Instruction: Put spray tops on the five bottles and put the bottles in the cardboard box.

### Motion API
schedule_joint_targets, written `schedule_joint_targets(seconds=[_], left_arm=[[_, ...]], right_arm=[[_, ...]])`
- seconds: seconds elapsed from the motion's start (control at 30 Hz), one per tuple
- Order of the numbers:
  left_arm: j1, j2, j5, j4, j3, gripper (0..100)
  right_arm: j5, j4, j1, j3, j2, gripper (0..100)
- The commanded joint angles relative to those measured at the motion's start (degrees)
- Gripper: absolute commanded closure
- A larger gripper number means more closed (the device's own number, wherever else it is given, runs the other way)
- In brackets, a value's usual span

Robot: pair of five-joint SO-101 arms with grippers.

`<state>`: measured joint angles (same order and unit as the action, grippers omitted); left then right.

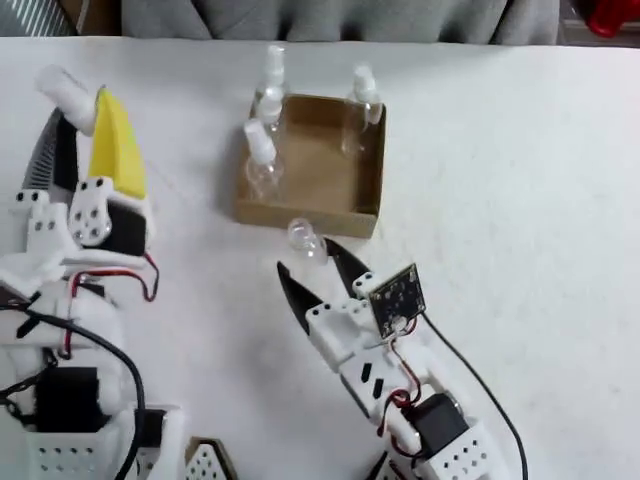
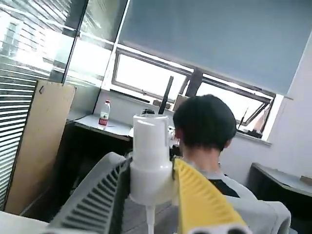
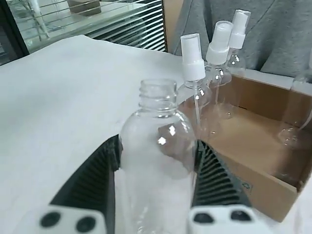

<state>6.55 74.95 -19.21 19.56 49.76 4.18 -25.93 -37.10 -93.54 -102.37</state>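
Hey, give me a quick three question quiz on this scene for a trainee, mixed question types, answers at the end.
1. True or false: the bottle in the right gripper already has its top on.
2. What does the left gripper hold?
3. Relative to the cardboard box, that bottle is: A inside it; B upright outside it; C lying on it.
Key: 1 false, its neck is open. 2 a spray top. 3 B.

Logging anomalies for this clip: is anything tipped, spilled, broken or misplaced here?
Nothing stands out. The capped bottles stand upright at the cardboard box, the right hand holds an uncapped bottle upright, and the left hand holds a spray top.
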Motion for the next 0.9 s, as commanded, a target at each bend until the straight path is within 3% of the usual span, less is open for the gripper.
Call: schedule_joint_targets(seconds=[0.0,0.27,0.47,0.67,0.87], left_arm=[[-5.93,0.84,-0.62,-5.71,3.08,98],[-17.45,0.75,-0.7,-7.3,4.92,98],[-18.15,-2.95,-0.7,-14.68,3.87,98],[-18.15,-14.9,-0.79,-14.86,-2.9,98],[-19.91,-18.07,-3.6,-15.3,-3.69,98]], right_arm=[[-0.09,-0.04,-0.48,2.46,-0.75,98.4],[-0.09,-0.04,-0.48,2.46,-0.75,98.4],[-0.09,-0.04,-0.4,2.46,-0.75,98.4],[-0.09,-0.04,-0.4,2.46,-0.75,98.4],[-0.09,0.04,-0.4,2.46,-0.75,98.4]])
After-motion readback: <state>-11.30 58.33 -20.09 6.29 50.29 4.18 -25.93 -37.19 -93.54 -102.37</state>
